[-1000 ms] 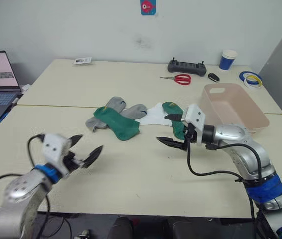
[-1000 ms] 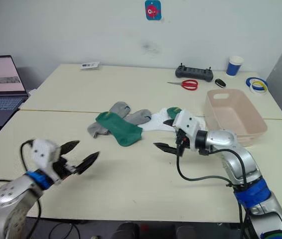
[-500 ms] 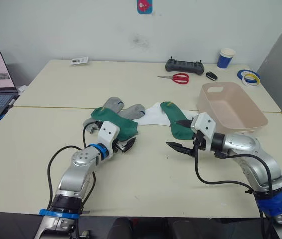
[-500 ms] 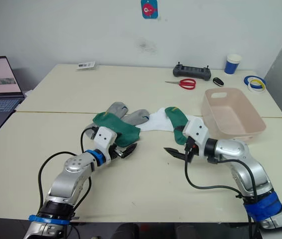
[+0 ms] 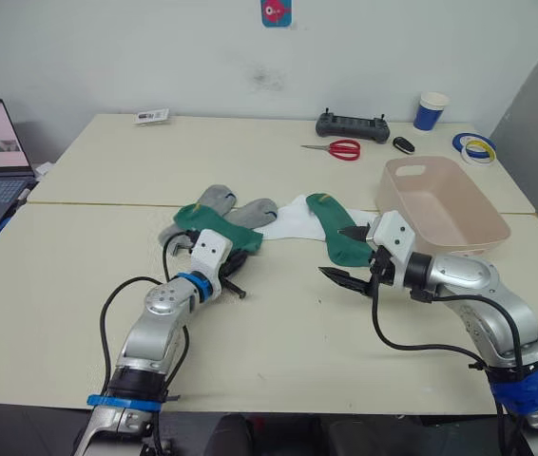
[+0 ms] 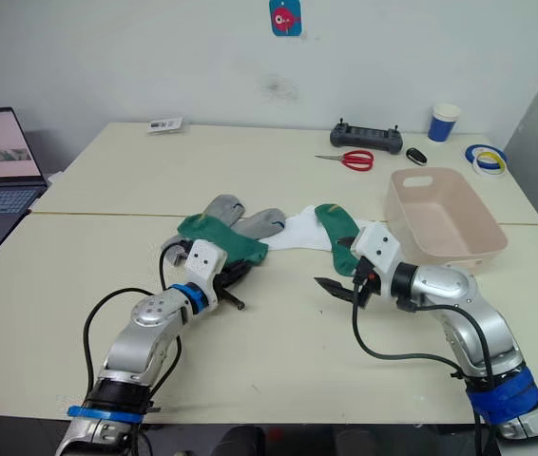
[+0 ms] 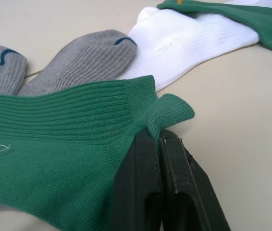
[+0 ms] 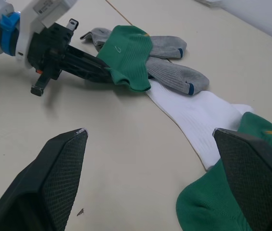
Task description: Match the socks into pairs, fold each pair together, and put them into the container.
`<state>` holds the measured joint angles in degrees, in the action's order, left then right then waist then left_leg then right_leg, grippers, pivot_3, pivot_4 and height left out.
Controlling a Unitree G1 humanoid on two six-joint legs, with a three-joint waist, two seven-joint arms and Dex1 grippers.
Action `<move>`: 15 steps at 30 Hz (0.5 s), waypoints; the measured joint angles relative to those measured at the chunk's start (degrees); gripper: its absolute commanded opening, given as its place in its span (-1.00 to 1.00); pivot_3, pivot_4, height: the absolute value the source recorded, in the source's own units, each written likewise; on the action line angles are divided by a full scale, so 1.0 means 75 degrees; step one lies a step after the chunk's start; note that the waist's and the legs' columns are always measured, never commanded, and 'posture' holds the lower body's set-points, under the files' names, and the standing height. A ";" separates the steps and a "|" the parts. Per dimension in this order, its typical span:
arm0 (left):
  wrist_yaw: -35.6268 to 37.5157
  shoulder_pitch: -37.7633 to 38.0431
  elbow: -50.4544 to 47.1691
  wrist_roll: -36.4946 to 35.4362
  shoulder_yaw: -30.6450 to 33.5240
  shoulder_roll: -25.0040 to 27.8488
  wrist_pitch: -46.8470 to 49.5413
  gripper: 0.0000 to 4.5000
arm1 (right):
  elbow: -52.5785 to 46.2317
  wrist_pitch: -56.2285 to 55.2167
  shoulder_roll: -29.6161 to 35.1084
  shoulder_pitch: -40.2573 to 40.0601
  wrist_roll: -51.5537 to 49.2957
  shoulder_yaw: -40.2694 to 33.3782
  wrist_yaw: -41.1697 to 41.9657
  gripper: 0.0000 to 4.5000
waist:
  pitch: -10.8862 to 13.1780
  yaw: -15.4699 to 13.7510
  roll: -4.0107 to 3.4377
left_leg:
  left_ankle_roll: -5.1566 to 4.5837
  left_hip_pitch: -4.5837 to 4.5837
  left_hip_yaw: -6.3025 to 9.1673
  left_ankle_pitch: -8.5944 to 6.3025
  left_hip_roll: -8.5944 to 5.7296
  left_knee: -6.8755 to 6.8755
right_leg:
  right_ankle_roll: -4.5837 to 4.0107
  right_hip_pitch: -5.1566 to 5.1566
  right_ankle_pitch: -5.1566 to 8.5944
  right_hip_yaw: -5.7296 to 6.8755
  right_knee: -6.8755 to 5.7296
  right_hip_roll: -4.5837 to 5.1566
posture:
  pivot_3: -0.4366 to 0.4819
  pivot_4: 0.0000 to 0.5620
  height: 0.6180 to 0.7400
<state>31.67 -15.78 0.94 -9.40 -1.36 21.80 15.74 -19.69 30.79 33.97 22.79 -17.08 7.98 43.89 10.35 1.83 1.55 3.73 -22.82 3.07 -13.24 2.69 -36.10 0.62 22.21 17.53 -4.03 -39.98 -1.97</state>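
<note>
My left claw point(image 7: 157, 139) is clamped on the edge of a green sock point(image 7: 54, 139), pinching up a small fold of it where it lies over the grey socks point(image 7: 78, 60) on the bench point(image 5: 278, 342). My right claw point(image 5: 350, 255) hangs with its fingers apart just above the bench, beside the second green sock point(image 5: 331, 228), which lies across the white sock point(image 5: 293, 220). The pink tub point(image 5: 445, 204) sits just to the right of that sock
</note>
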 measured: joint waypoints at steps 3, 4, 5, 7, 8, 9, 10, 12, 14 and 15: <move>0.0168 0.0658 -0.1281 -0.0305 0.0150 0.0298 0.0350 -0.99 | -0.0031 -0.0007 0.0089 -0.0146 -0.0002 -0.0037 0.0035 1.00 | 0.0000 0.0007 0.0000 | 0.0000 0.0001 0.0000 0.0000 0.0002 0.0002 | 0.0000 -0.0002 0.0001 -0.0007 0.0001 0.0007 | -0.05 -0.47 1.00; 0.0215 0.0913 -0.1731 -0.0373 0.0201 0.0452 0.0513 -0.99 | -0.0033 -0.0009 0.0098 -0.0225 -0.0006 -0.0056 0.0051 1.00 | 0.0000 0.0008 0.0000 | 0.0000 -0.0001 0.0003 0.0000 0.0003 0.0003 | 0.0001 0.0000 0.0001 -0.0008 0.0002 0.0008 | -0.05 -0.47 1.00; 0.0254 0.1213 -0.2224 -0.0457 0.0239 0.0635 0.0704 -0.99 | -0.0032 -0.0011 0.0110 -0.0299 -0.0009 -0.0078 0.0093 1.00 | 0.0000 0.0014 0.0000 | 0.0000 0.0001 0.0002 0.0000 0.0005 0.0003 | 0.0001 -0.0001 0.0001 -0.0011 0.0002 0.0009 | -0.05 -0.47 1.00; 0.0391 0.1645 -0.2985 -0.0613 0.0233 0.0886 0.1066 -0.99 | -0.0026 -0.0020 0.0142 -0.0365 -0.0010 -0.0107 0.0158 1.00 | 0.0004 0.0011 -0.0006 | 0.0000 0.0003 0.0002 0.0000 0.0003 0.0003 | 0.0001 -0.0001 0.0002 -0.0010 0.0002 0.0009 | -0.05 -0.47 1.00; 0.0431 0.1872 -0.3400 -0.0711 0.0228 0.1009 0.1292 -0.99 | -0.0024 -0.0046 0.0146 -0.0365 -0.0010 -0.0107 0.0222 1.00 | 0.0005 0.0009 -0.0003 | 0.0000 0.0001 0.0003 0.0000 0.0004 0.0002 | 0.0001 -0.0001 0.0002 -0.0008 0.0002 0.0009 | -0.05 -0.47 1.00; 0.0516 0.2071 -0.3731 -0.0807 0.0218 0.1144 0.1464 -0.99 | -0.0017 -0.0071 0.0185 -0.0362 -0.0009 -0.0109 0.0301 1.00 | 0.0005 0.0012 -0.0003 | 0.0000 0.0003 0.0001 0.0000 0.0003 0.0002 | 0.0001 -0.0002 0.0002 -0.0010 0.0005 0.0008 | -0.05 -0.47 1.00; 0.0585 0.2284 -0.4106 -0.0931 0.0205 0.1299 0.1746 -0.99 | 0.0008 -0.0120 0.0222 -0.0356 -0.0007 -0.0114 0.0374 1.00 | 0.0006 0.0011 -0.0004 | 0.0000 0.0004 -0.0001 0.0000 0.0001 0.0002 | 0.0001 -0.0003 0.0002 -0.0010 0.0004 0.0006 | -0.05 -0.47 1.00; 0.0741 0.2634 -0.4687 -0.1304 0.0044 0.1508 0.2410 -0.99 | 0.0148 -0.0206 0.0283 -0.0331 -0.0005 -0.0147 0.0520 1.00 | 0.0007 0.0020 -0.0005 | 0.0000 0.0010 -0.0008 0.0000 -0.0002 -0.0001 | 0.0002 -0.0007 0.0002 -0.0010 0.0005 0.0006 | -0.05 -0.47 1.00; 0.0728 0.2726 -0.4932 -0.1691 -0.0132 0.1368 0.2900 -0.99 | 0.0298 -0.0237 0.0311 -0.0296 0.0002 -0.0160 0.0617 1.00 | 0.0007 0.0013 -0.0004 | 0.0000 0.0009 -0.0013 0.0000 -0.0004 -0.0004 | 0.0004 -0.0008 0.0001 -0.0009 0.0006 0.0006 | -0.05 -0.47 1.00; 0.0679 0.2689 -0.4998 -0.1917 -0.0213 0.1189 0.3148 -0.99 | 0.0369 -0.0249 0.0315 -0.0251 0.0004 -0.0161 0.0651 1.00 | 0.0008 0.0003 -0.0003 | 0.0000 0.0008 -0.0013 0.0000 -0.0004 -0.0006 | 0.0004 -0.0008 0.0001 -0.0008 0.0005 0.0006 | -0.05 -0.47 1.00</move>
<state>36.76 4.38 -36.54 -23.78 -2.96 30.72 39.36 -16.92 28.92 36.34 20.91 -17.05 6.78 48.77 10.40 1.85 1.52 3.73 -22.76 2.97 -13.24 2.66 -36.15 0.65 22.15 17.53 -4.09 -39.94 -1.93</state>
